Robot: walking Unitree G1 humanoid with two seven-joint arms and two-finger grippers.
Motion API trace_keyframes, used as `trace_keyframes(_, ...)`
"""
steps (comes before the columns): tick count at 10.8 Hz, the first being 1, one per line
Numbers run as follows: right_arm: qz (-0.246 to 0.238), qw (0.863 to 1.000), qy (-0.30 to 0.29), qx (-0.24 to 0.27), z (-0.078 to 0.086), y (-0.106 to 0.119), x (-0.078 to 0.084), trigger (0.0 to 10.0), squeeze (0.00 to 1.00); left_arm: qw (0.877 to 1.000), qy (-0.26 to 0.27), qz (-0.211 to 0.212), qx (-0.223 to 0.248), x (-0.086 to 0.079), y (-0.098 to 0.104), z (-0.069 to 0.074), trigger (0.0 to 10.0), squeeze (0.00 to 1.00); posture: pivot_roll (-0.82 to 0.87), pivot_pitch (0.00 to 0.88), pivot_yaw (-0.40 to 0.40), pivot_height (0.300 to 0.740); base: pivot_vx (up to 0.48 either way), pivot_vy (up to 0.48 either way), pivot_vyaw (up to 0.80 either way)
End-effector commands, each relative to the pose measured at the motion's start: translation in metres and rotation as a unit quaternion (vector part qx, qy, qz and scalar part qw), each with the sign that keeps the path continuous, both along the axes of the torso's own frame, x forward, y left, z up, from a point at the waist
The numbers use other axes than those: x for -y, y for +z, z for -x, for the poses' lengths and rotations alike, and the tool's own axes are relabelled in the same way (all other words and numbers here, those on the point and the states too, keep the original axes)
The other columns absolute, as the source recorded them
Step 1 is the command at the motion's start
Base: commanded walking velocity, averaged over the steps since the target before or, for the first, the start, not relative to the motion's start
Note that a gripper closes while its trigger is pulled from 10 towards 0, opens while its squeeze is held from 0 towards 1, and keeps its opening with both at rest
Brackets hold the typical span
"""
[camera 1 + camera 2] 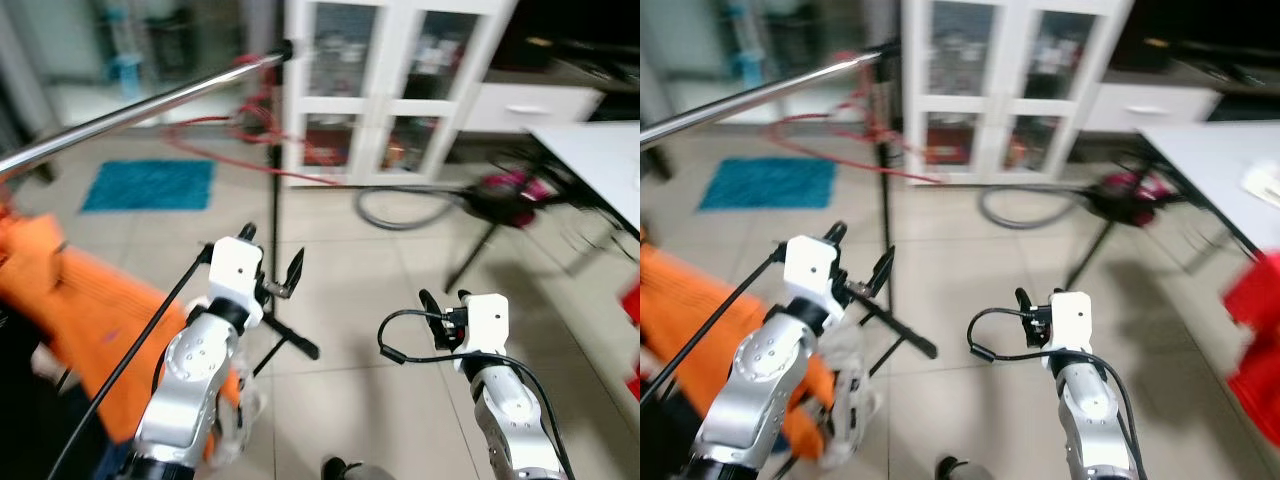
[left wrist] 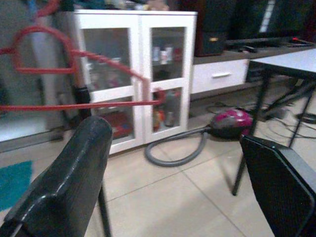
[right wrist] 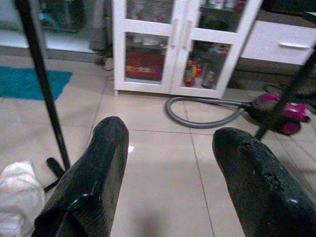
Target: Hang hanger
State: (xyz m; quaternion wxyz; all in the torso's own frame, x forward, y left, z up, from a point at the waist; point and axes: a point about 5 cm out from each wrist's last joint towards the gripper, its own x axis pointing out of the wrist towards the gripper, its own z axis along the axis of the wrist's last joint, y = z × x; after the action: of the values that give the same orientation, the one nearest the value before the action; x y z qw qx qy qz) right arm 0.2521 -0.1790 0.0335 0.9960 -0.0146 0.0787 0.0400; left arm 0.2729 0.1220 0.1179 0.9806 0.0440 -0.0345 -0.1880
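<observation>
Red hanger [image 1: 262, 140] hangs on the silver rail [image 1: 140, 112] of a clothes rack, close to the rail's far end where the black upright pole [image 1: 275, 200] meets it; its hook sits over the bar and the wire frame slants down toward the white cabinet [image 1: 385, 80]. From the left wrist camera the hanger [image 2: 74, 79] shows as a red outline in front of the cabinet's glass doors, well apart from the fingers. Left gripper [image 1: 270, 262] is raised beside the pole, released, black fingers [image 2: 64, 182] spread wide with nothing between them. Right gripper [image 1: 443, 303] is held lower over bare tile floor [image 1: 400, 400], also released and empty, fingers [image 3: 94, 182] parted, a black cable looping off its wrist. Orange garment [image 1: 90, 320] hangs at the robot's left, partly behind the left arm, blurred. Something white and crumpled [image 3: 17, 190] lies on the floor near the rack's black foot; cannot tell what it is. Teal mat [image 1: 150, 185] lies on the tiles beyond the rail. Magenta vacuum cleaner [image 1: 505, 195] with a grey hose [image 1: 400, 210] curling on the floor sits in front of the cabinet, next to the black legs of a white table [image 1: 590, 150] at the robot's right. Red cloth [image 1: 1255, 320] shows at the far right edge, blurred. White drawer unit [image 1: 530, 105] stands right of the cabinet.
</observation>
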Motion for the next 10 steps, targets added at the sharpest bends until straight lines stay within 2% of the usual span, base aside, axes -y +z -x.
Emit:
trace_keyframes(1,-0.007,1.000,-0.014,0.000,0.000,0.002,0.004,10.0,0.00,1.000,-0.011,-0.006,0.002,0.005,0.000,-0.002,10.0,0.00,-0.01,0.000,-0.030,0.740,0.000,-0.472,-0.77)
trace_keyframes(3,-0.018,1.000,-0.001,-0.011,0.000,-0.001,0.001,10.0,0.00,1.000,0.010,-0.011,-0.016,-0.001,-0.007,-0.003,10.0,0.00,-0.02,0.000,-0.020,0.740,0.000,0.000,-0.77)
trace_keyframes(4,-0.014,1.000,0.000,-0.024,0.008,-0.005,0.004,10.0,0.00,0.999,0.019,-0.010,-0.044,-0.009,-0.020,0.008,10.0,0.00,-0.02,0.000,-0.020,0.740,0.000,0.000,0.00)
trace_keyframes(5,0.000,0.999,0.004,-0.053,0.033,-0.014,0.016,10.0,0.00,0.995,0.012,-0.037,-0.097,-0.018,-0.045,0.037,10.0,0.00,-0.02,0.000,-0.024,0.740,0.000,0.000,0.00)
trace_keyframes(6,0.008,0.997,0.001,-0.074,0.048,-0.019,0.025,10.0,0.00,0.991,0.012,-0.051,-0.127,-0.026,-0.059,0.052,10.0,0.00,-0.03,0.000,-0.025,0.740,0.000,0.000,0.00)
trace_keyframes(7,0.014,0.996,0.007,-0.082,0.054,-0.021,0.026,10.0,0.00,0.989,0.032,-0.038,-0.140,-0.033,-0.065,0.059,10.0,0.00,-0.03,0.000,-0.024,0.740,0.000,0.000,0.00)
trace_keyframes(8,0.012,0.996,0.009,-0.090,0.057,-0.023,0.025,10.0,0.00,0.989,0.047,-0.017,-0.140,-0.033,-0.067,0.063,10.0,0.00,-0.04,0.000,-0.022,0.740,0.000,0.000,0.00)
trace_keyframes(9,0.012,0.994,0.013,-0.106,0.059,-0.024,0.025,10.0,0.00,0.984,0.075,-0.007,-0.160,-0.033,-0.075,0.069,10.0,0.00,-0.03,0.000,-0.024,0.740,0.000,0.000,0.00)
trace_keyframes(10,0.011,0.993,0.015,-0.120,0.062,-0.028,0.026,10.0,0.00,0.980,0.092,-0.020,-0.173,-0.033,-0.084,0.073,10.0,0.00,-0.03,0.000,-0.031,0.740,0.000,0.000,0.00)
